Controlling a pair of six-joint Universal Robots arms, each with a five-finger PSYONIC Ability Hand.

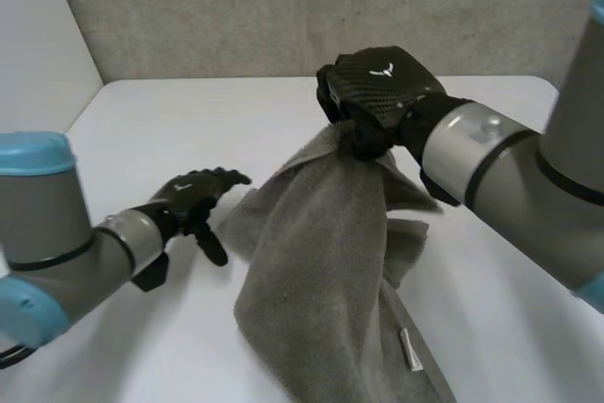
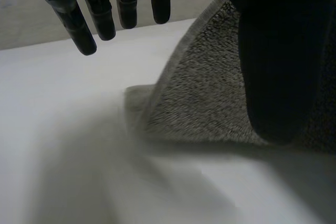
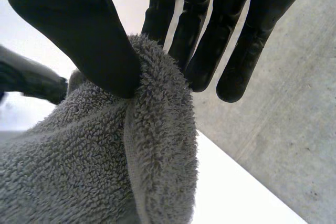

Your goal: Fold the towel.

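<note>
While the right hand [image 1: 377,82] pinches the towel [image 1: 321,271] aloft — cloth draping below it onto the desk [image 1: 170,129] — the left hand [image 1: 193,197], spread open beside the hanging edge, should catch a corner.

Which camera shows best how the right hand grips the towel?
The right wrist view: the right hand pinches a bunched towel fold between thumb and fingers, close up. The head view shows that hand's back hiding the pinch, towel hanging below. The left wrist view shows a raised towel edge.
</note>
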